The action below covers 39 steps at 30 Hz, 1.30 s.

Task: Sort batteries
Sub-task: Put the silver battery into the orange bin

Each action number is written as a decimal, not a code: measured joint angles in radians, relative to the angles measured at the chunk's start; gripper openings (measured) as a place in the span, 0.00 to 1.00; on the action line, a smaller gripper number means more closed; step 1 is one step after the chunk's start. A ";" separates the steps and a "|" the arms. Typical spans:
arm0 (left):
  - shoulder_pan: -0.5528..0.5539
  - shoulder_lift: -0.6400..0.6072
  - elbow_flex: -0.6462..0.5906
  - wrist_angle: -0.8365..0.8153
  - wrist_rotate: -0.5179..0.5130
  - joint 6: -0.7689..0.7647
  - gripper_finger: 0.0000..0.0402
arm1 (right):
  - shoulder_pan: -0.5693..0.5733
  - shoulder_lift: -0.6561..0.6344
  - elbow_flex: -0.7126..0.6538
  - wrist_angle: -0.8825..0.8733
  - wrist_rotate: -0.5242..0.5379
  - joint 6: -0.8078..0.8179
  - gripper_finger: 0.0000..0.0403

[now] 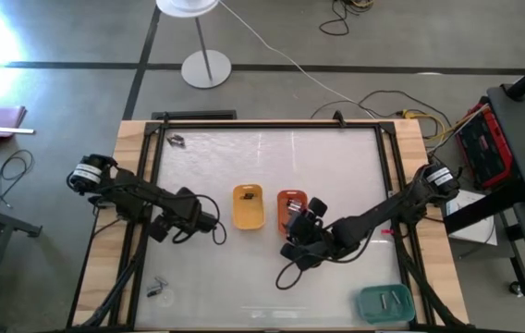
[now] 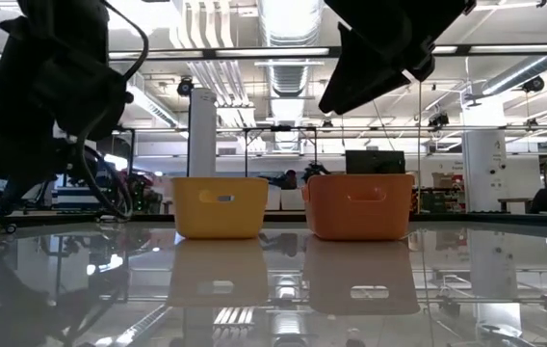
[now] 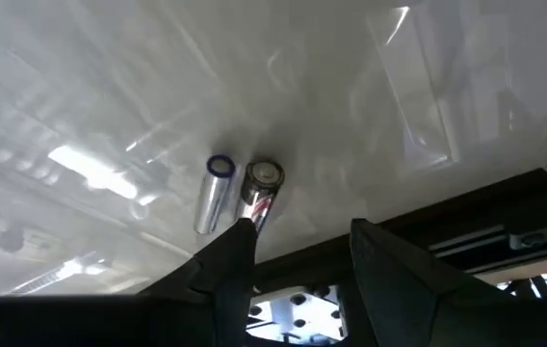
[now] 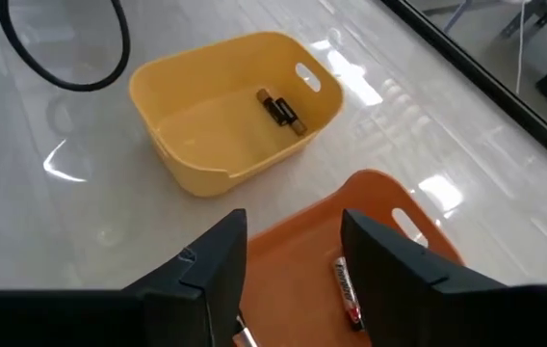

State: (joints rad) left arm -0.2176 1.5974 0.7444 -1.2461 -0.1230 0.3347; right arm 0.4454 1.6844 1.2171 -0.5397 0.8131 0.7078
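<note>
My left gripper hangs open above the table, left of the yellow tray. Just past its fingers lie two silvery batteries side by side on the tabletop, untouched. My right gripper hovers open over the orange tray, nothing between its fingers. At least two batteries lie on the orange tray's floor. Two dark batteries lie in the yellow tray. More batteries lie at the far left and near left of the table.
A teal tray holding batteries stands at the table's near right corner. The yellow tray and orange tray stand side by side mid-table. A black cable loops below the right arm. A dark frame borders the table.
</note>
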 joint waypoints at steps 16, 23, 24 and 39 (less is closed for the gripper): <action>0.021 0.000 -0.080 0.085 -0.045 0.022 0.38 | 0.002 0.000 -0.003 0.006 0.001 0.033 0.37; 0.021 0.021 -0.077 0.087 -0.010 0.043 0.31 | 0.002 0.000 -0.012 0.006 0.001 0.033 0.33; 0.021 0.034 -0.077 0.088 -0.010 0.043 0.28 | 0.002 0.000 -0.012 0.006 0.002 0.033 0.33; -0.088 0.250 0.000 0.043 0.005 -0.042 0.07 | 0.029 0.000 -0.013 0.005 0.000 0.037 0.37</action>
State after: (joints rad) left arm -0.3056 1.8474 0.7444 -1.2028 -0.1184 0.2932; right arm 0.4740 1.6840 1.2041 -0.5343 0.8127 0.7451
